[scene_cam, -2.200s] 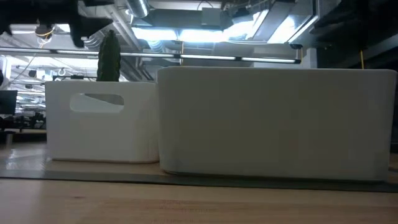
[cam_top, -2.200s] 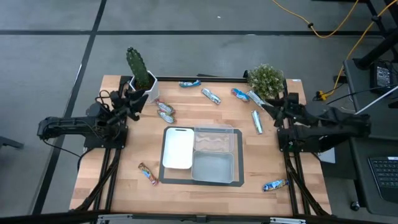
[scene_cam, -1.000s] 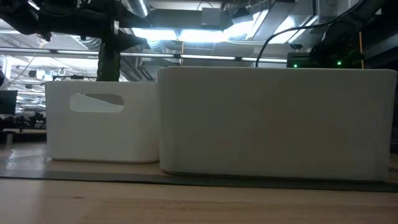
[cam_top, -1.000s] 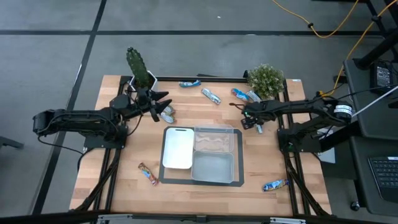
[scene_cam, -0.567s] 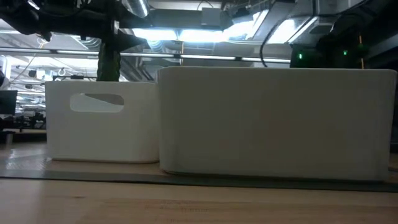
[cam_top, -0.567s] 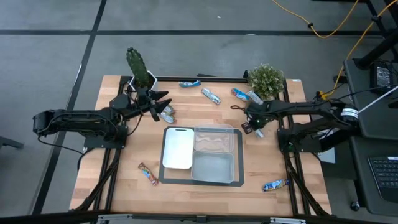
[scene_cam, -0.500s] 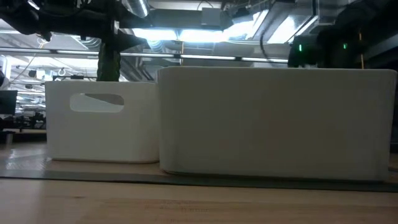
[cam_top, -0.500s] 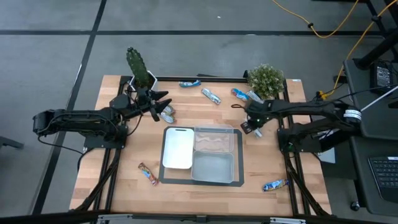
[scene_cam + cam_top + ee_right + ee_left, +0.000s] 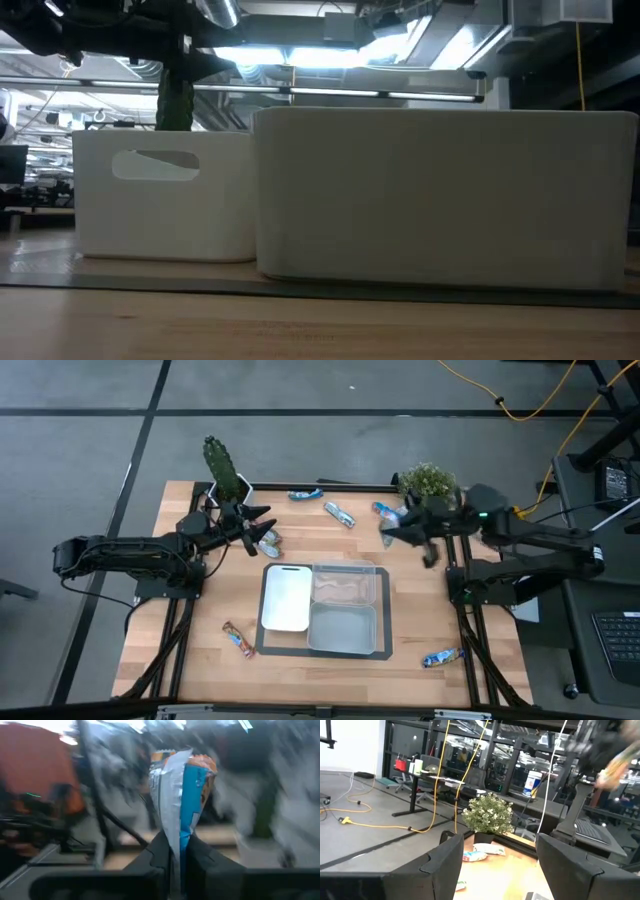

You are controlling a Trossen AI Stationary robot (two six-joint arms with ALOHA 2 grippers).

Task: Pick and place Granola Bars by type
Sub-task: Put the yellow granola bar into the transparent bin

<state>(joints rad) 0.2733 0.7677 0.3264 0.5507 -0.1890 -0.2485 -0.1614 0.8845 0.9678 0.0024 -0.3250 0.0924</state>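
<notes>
Granola bars lie scattered on the wooden table: a blue one (image 9: 305,494), a silver one (image 9: 340,514) and a blue one (image 9: 385,510) near the far edge, a brown-red pair (image 9: 265,540), a brown one (image 9: 238,640) and a blue one (image 9: 442,657) near the front. My right gripper (image 9: 388,538) is raised over the table's right part, shut on a silver-blue bar (image 9: 181,790). My left gripper (image 9: 265,523) (image 9: 495,865) hovers open above the brown-red pair, with nothing between its fingers. My right gripper pinches one end of the silver-blue bar (image 9: 176,837) between its two fingers. The rest of the wrapper sticks out beyond the fingertips. The bar is lifted clear of the table.
A white bin and a clear bin stand side by side on a dark mat mid-table and fill the low view (image 9: 440,190). A potted cactus (image 9: 222,470) stands far left behind my left gripper. A small bushy plant (image 9: 428,485) stands far right, next to my raised right arm.
My right gripper has come down on the silver-blue bar beside the clear bin's far right corner, shut on it and risen quickly. The bar has left the table with it.
</notes>
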